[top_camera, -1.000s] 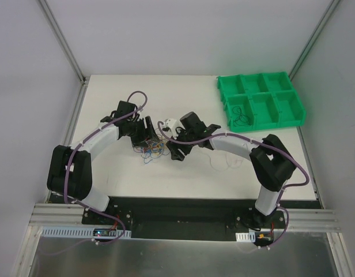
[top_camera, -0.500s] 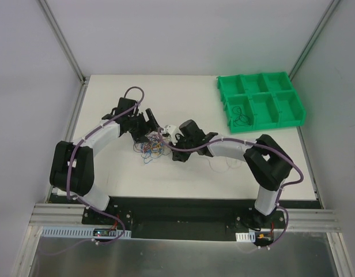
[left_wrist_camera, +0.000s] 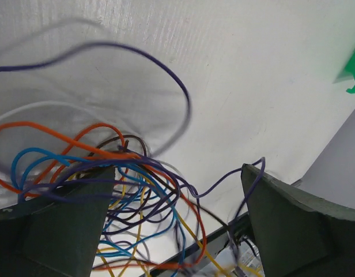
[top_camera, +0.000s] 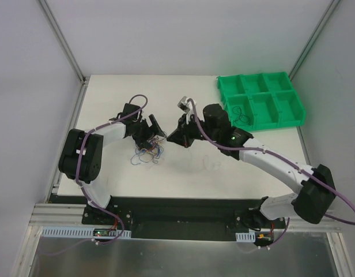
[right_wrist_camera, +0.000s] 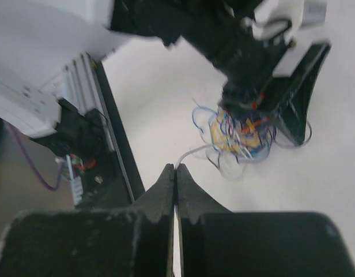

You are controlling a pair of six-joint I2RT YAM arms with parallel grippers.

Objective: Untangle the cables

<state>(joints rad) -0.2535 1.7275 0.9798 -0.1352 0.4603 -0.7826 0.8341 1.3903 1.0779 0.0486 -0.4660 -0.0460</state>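
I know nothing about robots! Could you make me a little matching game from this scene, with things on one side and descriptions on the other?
Things:
1. left gripper
2. right gripper
3. cables
4. green tray

Descriptions:
A. fingers pressed together
B. at the far right corner of the table
C. fingers spread wide
D. many-coloured heap lying on the table

Pairs: 1-C, 2-A, 3-D, 4-B
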